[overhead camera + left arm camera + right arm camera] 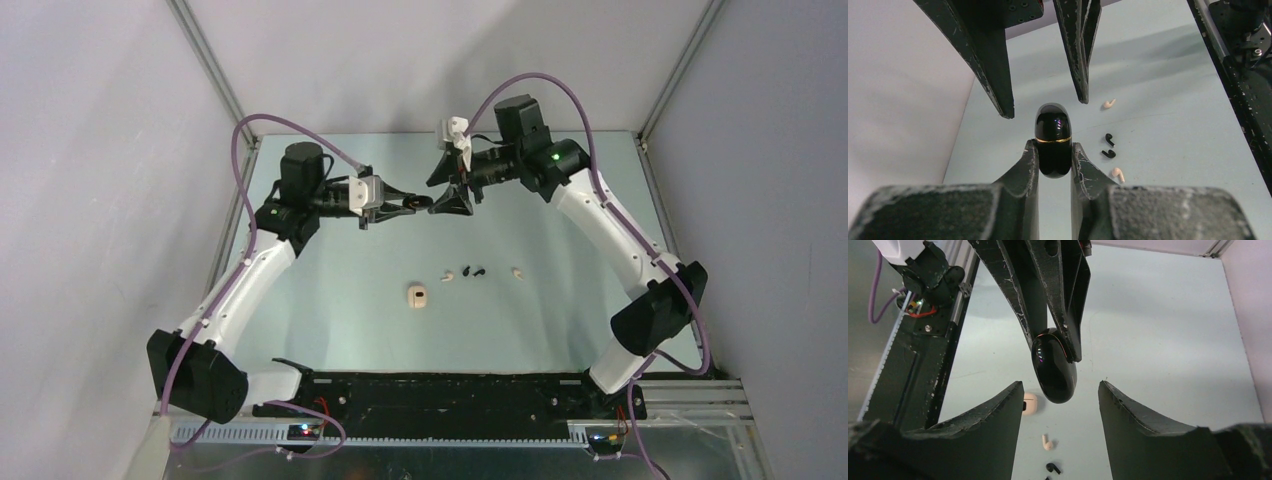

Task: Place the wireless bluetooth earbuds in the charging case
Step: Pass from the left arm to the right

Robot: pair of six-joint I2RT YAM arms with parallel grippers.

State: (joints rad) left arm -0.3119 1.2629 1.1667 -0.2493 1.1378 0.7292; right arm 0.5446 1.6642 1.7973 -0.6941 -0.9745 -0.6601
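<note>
Beyond the cream case [417,296], raised off the table [340,300]: black charging case [1053,131], lid down, thin gold band round its seam.
Left claw [1053,148]: clamped on the black charging case's lower half.
Right claw [1060,385]: spread wide, holding nothing, tips flanking the black charging case without touching it.
Earbuds [1108,153]: two black between two cream-white, in a row on the table just beyond the cream case.
Writing: none legible.
</note>
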